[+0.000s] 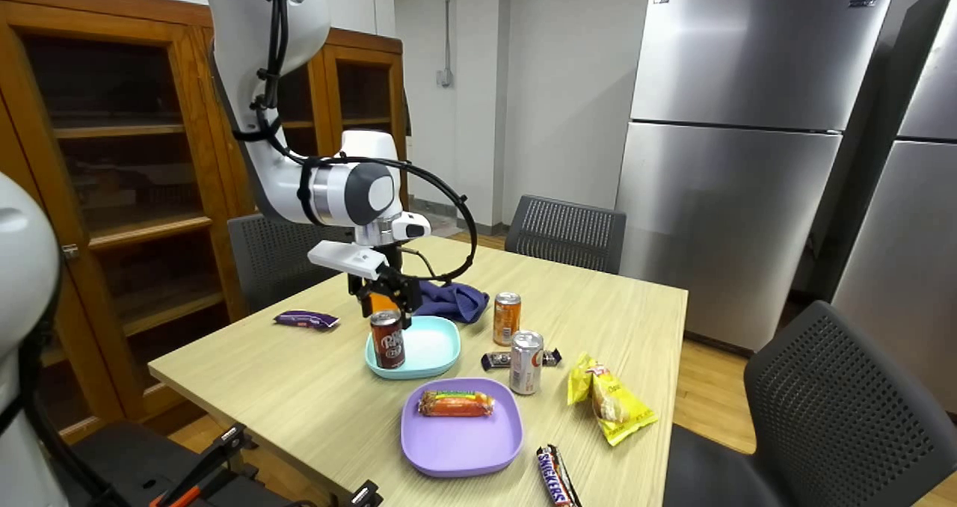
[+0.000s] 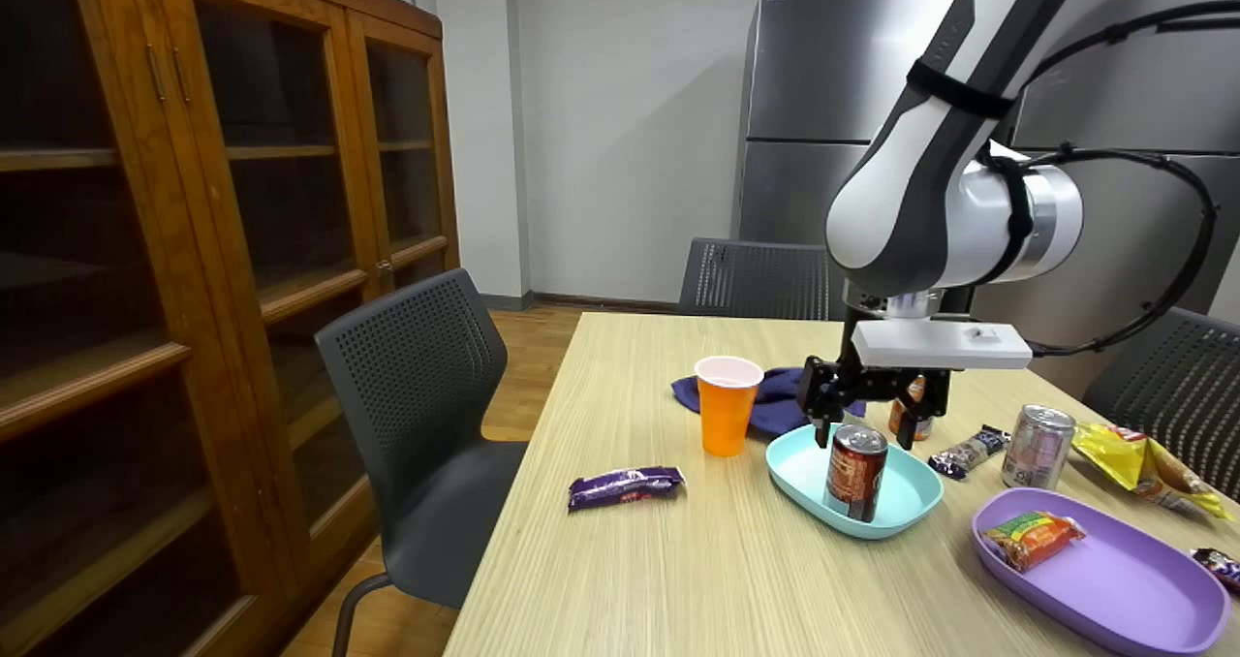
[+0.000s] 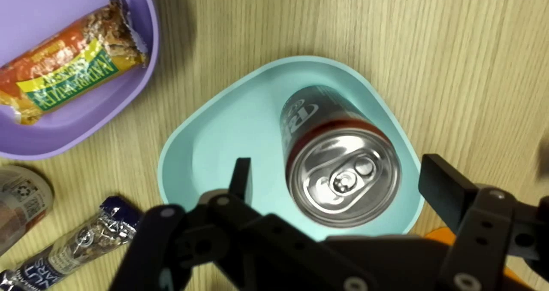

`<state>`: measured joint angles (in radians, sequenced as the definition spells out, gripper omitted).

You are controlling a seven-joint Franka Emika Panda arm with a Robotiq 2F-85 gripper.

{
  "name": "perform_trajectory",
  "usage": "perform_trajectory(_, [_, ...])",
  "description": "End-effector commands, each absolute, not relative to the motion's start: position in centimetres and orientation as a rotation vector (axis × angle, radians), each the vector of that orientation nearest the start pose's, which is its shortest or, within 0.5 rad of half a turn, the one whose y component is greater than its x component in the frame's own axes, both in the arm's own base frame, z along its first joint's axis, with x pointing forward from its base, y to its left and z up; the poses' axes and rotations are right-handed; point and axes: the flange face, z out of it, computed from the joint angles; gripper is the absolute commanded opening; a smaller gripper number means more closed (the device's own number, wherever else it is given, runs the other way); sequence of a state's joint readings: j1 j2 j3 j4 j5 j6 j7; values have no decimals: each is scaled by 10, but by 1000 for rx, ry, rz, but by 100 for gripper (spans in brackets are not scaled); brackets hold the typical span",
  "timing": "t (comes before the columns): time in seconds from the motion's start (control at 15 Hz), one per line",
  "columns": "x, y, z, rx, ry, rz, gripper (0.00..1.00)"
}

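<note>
A dark red Dr Pepper can (image 3: 317,115) stands upright in the turquoise plate (image 3: 231,132), near one side of it. My gripper (image 3: 336,171) is open just over the can's top, with one finger pad (image 3: 448,192) on each side and a visible gap to both. Nothing is held. Both exterior views show the same: the gripper (image 1: 387,314) points down at the can (image 1: 388,346), and its fingertips are about level with the lid of the can (image 2: 856,478).
Close by are a purple plate (image 1: 463,447) with a granola bar (image 1: 456,403), an orange cup (image 2: 727,415), a navy cloth (image 1: 456,301), a silver can (image 1: 526,365) and an orange can (image 1: 507,318). Wrapped bars and a yellow snack bag (image 1: 609,402) lie around; chairs surround the table.
</note>
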<state>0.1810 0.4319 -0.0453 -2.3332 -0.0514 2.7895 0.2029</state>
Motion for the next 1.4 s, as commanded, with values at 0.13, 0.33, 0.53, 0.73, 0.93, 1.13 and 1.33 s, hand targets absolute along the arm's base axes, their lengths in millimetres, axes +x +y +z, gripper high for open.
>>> perform_trajectory(0.13, [497, 70, 198, -3155, 23, -117, 100])
perform_trajectory(0.33, [493, 59, 215, -3145, 113, -141, 100])
perform_trajectory(0.53, [491, 37, 229, -3116, 231, -154, 100])
perform_trajectory(0.73, [490, 10, 237, -3090, 362, -174, 100])
perform_trajectory(0.93, [491, -19, 240, -3070, 500, -187, 100])
perform_trajectory(1.13, [490, -36, 242, -3069, 544, -200, 100])
perform_trajectory(1.33, [496, -39, 233, -3081, 517, -205, 100])
